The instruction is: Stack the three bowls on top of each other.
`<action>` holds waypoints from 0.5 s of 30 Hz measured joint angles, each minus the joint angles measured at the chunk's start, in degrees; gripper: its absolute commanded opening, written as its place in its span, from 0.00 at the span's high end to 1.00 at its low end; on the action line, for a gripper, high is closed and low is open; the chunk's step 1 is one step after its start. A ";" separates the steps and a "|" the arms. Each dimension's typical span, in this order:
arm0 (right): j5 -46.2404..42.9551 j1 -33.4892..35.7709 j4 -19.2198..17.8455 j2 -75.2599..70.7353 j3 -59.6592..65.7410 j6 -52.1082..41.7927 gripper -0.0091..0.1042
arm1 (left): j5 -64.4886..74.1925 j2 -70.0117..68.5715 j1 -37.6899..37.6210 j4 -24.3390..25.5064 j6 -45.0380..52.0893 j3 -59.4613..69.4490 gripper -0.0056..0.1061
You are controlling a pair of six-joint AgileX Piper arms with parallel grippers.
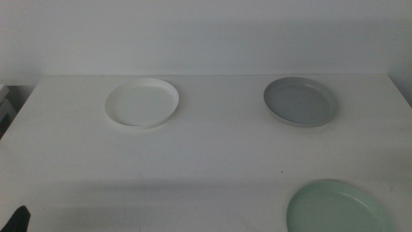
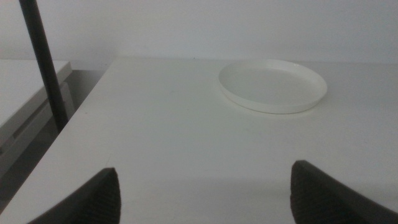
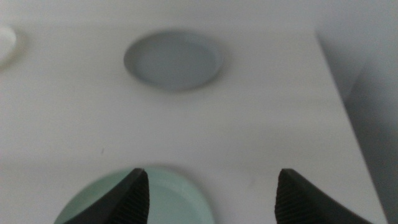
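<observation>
Three shallow bowls lie apart on the white table (image 1: 206, 148). The white bowl (image 1: 141, 103) is at the back left; it also shows in the left wrist view (image 2: 272, 85). The grey bowl (image 1: 300, 101) is at the back right, also in the right wrist view (image 3: 173, 60). The mint green bowl (image 1: 338, 207) is at the front right edge, partly cut off. My left gripper (image 2: 205, 193) is open and empty, low at the front left, its tip (image 1: 18, 219) showing. My right gripper (image 3: 208, 193) is open, above the green bowl (image 3: 149, 199), outside the middle view.
A dark pole (image 2: 43, 62) and a lower side surface stand beyond the table's left edge. The table's right edge (image 3: 339, 93) runs close to the grey bowl. A white wall is behind the table.
</observation>
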 measured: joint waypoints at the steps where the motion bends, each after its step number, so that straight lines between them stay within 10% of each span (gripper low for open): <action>1: 2.47 0.00 0.32 2.23 -2.21 0.00 0.44 | 0.00 0.00 0.00 0.00 0.00 0.00 0.14; 15: 22.06 0.00 4.99 28.25 -18.29 -0.36 0.44 | 0.00 0.00 0.00 0.00 0.00 0.00 0.14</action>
